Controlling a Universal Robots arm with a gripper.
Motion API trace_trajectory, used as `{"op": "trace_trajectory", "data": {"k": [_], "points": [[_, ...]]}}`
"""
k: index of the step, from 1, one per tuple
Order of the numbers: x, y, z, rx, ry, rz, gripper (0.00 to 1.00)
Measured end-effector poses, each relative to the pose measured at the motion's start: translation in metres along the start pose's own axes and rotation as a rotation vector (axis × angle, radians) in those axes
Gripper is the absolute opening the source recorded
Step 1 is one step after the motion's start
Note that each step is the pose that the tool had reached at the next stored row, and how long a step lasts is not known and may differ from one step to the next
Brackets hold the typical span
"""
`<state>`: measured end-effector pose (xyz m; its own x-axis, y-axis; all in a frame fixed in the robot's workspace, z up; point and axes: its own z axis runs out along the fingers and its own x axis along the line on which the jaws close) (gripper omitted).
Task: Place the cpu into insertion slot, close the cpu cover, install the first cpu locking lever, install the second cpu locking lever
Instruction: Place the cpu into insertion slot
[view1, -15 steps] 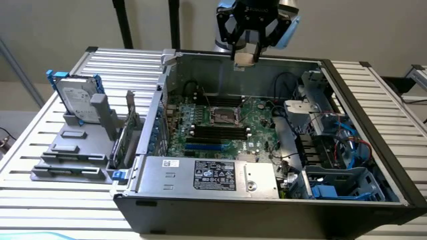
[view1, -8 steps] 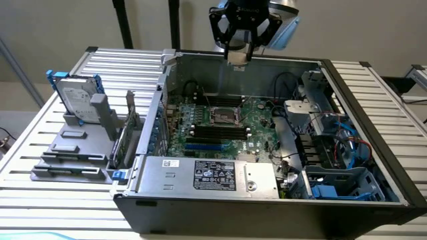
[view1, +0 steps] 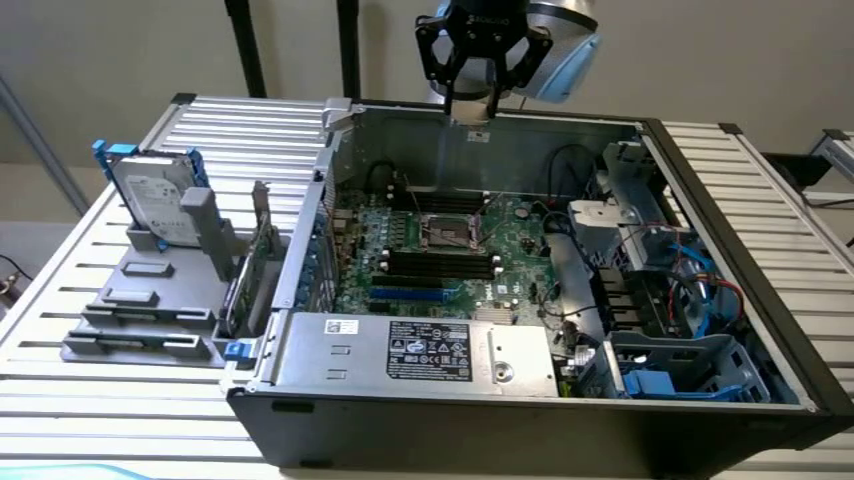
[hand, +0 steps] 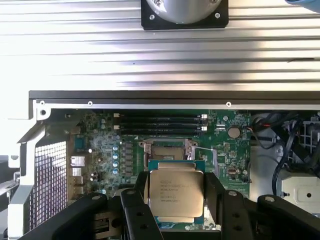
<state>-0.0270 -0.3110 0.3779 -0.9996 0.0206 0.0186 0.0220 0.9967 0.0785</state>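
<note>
An open black computer case (view1: 561, 425) lies on a ribbed metal table (view1: 80, 400). It holds a green circuit board (view1: 514, 225), a silver power supply box (view1: 414, 350) with a printed label, long black memory slots (view1: 434, 268), blue cables (view1: 694, 270) and a blue plastic cage (view1: 687, 375). On the exterior view's left, a grey plastic stand (view1: 147, 300) holds a hard drive (view1: 154, 200) upright.

The gripper (view1: 474, 100) hangs over the far wall of the case, its black fingers (hand: 216, 195) closed narrowly on the two side edges of the cpu (hand: 176, 195). The cpu is a flat square with a pale metal face bearing printed text and a thin green rim. The insertion slot (view1: 451, 232), a square black socket with a metal rim, sits uncovered on the board. It is well below the held cpu in the exterior view, and just beyond it in the wrist view.
</note>
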Motion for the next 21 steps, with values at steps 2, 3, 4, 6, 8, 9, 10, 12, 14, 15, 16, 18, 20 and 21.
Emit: {"op": "trace_trajectory", "data": {"k": [2, 3, 4, 6, 8, 9, 10, 12, 14, 15, 16, 18, 20, 21], "points": [[-0.0001, 0.0063, 0.0022, 0.0095, 0.0003, 0.0, 0.54], [-0.0003, 0.0076, 0.003, 0.0126, 0.0017, 0.001, 0.54], [-0.0006, 0.0079, 0.0035, 0.0132, 0.0032, 0.005, 0.54], [-0.0006, 0.0079, 0.0044, 0.0134, 0.0043, 0.021, 0.54], [-0.0006, 0.0078, 0.0051, 0.0134, 0.0046, 0.044, 0.54], [-0.0007, 0.0078, 0.0054, 0.0133, 0.0047, 0.055, 0.54], [-0.0007, 0.0078, 0.0059, 0.0132, 0.0047, 0.066, 0.54], [-0.0007, 0.0077, 0.0066, 0.0129, 0.0045, 0.089, 0.54], [-0.0007, 0.0077, 0.0072, 0.0129, 0.004, 0.113, 0.54], [-0.0008, 0.0076, 0.0076, 0.0127, 0.0036, 0.126, 0.54], [-0.0008, 0.0076, 0.0079, 0.0125, 0.0032, 0.14, 0.54], [-0.0007, 0.0075, 0.0087, 0.0119, 0.0027, 0.17, 0.54], [-0.0008, 0.0075, 0.0095, 0.0112, 0.0021, 0.204, 0.54], [-0.0008, 0.0074, 0.0099, 0.0109, 0.0017, 0.221, 0.54]]}}
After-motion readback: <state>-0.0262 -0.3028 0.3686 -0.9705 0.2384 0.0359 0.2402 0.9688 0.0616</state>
